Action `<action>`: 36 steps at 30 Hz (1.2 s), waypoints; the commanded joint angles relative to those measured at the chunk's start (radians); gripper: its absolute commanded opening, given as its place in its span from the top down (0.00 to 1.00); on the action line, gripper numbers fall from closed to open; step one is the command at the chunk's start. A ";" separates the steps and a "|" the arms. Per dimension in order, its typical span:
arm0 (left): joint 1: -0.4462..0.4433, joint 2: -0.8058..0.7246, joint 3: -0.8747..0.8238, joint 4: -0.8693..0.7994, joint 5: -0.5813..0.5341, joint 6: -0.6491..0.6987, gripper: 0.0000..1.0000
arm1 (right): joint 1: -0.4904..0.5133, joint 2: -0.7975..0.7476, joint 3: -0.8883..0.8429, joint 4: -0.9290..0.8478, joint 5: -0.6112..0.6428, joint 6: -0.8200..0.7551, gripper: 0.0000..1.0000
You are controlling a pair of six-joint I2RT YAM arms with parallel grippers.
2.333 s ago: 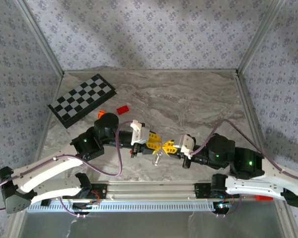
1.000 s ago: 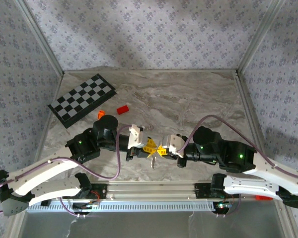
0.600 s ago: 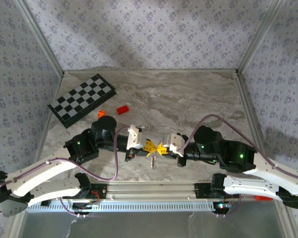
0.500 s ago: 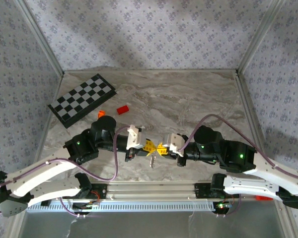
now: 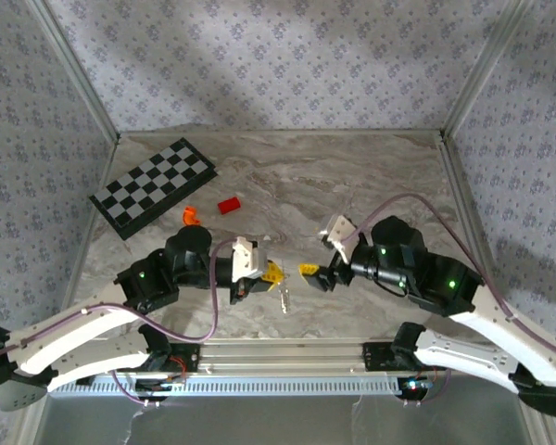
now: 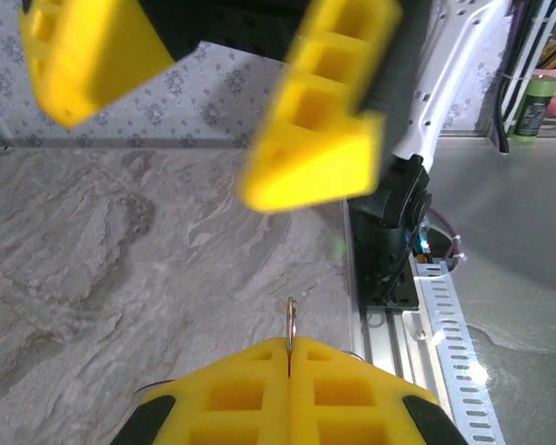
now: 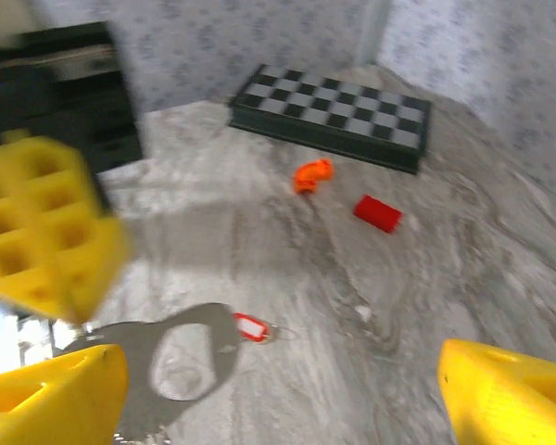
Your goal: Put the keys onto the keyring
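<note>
My left gripper (image 5: 272, 273) is shut on the keys (image 5: 284, 297), which hang below it near the table's front middle. In the left wrist view a thin metal edge (image 6: 291, 323) sticks out between the closed yellow fingers of that gripper (image 6: 290, 347). My right gripper (image 5: 317, 273) stands open a little to the right, apart from the keys. In the right wrist view the gripper (image 7: 278, 408) has its fingers spread wide and nothing between them. A grey key head (image 7: 224, 343) hangs below the left finger. The keyring (image 7: 251, 327), with its red tag, lies just behind it; whether they touch I cannot tell.
A chessboard (image 5: 153, 186) lies at the back left. An orange curved piece (image 5: 191, 216) and a red block (image 5: 228, 206) lie in front of it. A metal rail (image 5: 287, 357) runs along the front edge. Bare marbled table (image 5: 352, 176) stretches behind the arms.
My right gripper has opened, let go of the keys and drawn back to the right. The left gripper has closed on the keys and has shifted slightly left.
</note>
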 commanded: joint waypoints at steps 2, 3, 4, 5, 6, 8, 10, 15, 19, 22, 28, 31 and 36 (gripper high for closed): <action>-0.003 -0.060 -0.028 0.028 -0.048 -0.034 1.00 | -0.170 0.060 -0.031 0.047 -0.105 0.142 0.11; -0.003 -0.073 -0.037 0.031 -0.055 -0.040 1.00 | -0.198 0.079 -0.032 0.054 -0.121 0.156 0.11; -0.003 -0.086 -0.047 0.028 -0.065 -0.044 1.00 | -0.221 0.103 -0.038 0.064 -0.134 0.171 0.11; -0.003 -0.101 -0.059 0.027 -0.076 -0.051 1.00 | -0.238 0.132 -0.040 0.074 -0.141 0.181 0.11; -0.003 -0.115 -0.067 0.023 -0.085 -0.054 1.00 | -0.244 0.160 -0.038 0.078 -0.141 0.184 0.12; -0.003 -0.145 -0.085 0.015 -0.101 -0.064 1.00 | -0.248 0.229 -0.027 0.086 -0.134 0.183 0.12; -0.003 -0.169 -0.100 0.012 -0.103 -0.078 1.00 | -0.245 0.302 -0.019 0.088 -0.162 0.188 0.13; -0.003 -0.225 -0.137 0.016 -0.114 -0.111 1.00 | -0.245 0.486 0.005 0.094 -0.220 0.233 0.16; -0.003 -0.279 -0.167 0.029 -0.141 -0.123 1.00 | -0.245 0.596 0.006 0.115 -0.266 0.301 0.18; -0.003 -0.305 -0.189 0.037 -0.162 -0.129 1.00 | -0.244 0.663 -0.011 0.162 -0.304 0.366 0.20; -0.003 -0.338 -0.234 0.060 -0.207 -0.138 1.00 | -0.220 0.797 0.007 0.214 -0.359 0.448 0.28; -0.003 -0.358 -0.256 0.077 -0.225 -0.141 1.00 | -0.203 0.860 0.019 0.245 -0.382 0.485 0.31; -0.003 -0.390 -0.273 0.081 -0.243 -0.140 1.00 | -0.174 0.951 0.059 0.261 -0.403 0.515 0.37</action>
